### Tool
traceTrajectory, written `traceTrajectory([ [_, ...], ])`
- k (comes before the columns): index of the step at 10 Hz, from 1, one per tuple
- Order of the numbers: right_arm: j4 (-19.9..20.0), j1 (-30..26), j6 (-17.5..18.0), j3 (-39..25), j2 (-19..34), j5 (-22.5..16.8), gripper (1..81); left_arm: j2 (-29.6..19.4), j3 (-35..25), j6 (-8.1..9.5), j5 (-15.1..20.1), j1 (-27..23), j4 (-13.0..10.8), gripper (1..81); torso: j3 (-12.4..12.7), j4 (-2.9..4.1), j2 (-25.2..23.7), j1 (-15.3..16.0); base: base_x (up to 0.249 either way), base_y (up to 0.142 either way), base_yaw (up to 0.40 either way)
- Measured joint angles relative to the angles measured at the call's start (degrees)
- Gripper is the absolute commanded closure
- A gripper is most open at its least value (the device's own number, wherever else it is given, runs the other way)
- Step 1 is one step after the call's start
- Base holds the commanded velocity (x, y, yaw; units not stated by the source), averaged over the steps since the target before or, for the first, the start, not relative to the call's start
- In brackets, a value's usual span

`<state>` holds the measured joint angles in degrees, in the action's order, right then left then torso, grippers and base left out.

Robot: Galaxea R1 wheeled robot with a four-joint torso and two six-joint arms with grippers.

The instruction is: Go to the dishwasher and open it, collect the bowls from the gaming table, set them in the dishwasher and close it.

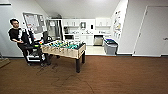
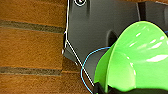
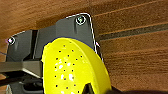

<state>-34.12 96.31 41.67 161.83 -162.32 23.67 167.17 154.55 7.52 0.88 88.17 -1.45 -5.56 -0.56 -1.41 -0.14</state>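
Green bowl [image 2: 140,62]: gripped at its rim by the left pincer, above brown floor [image 2: 30,42].
Yellow perforated bowl [image 3: 72,70]: gripped by the right pincer.
Dishwasher [image 1: 98,40]: seen shut, beyond the foosball table [image 1: 65,48].

The green bowl [image 2: 140,62] is cut off by the frame's edge in the left wrist view, and the yellow bowl [image 3: 72,70] likewise in the right wrist view. The dishwasher [image 1: 98,40] is rendered too small and blurred for detail.
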Motion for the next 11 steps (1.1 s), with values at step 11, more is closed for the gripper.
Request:
traceTrajectory([
  [11,0.0,-1.46,-0.05,0.0,-0.11,0.3,81.1,-0.05,0.05,0.0,-0.48,-1.44,0.0,81.1,0.0,0.0,0.11,0.19,0.234,-0.08,0.0],
])
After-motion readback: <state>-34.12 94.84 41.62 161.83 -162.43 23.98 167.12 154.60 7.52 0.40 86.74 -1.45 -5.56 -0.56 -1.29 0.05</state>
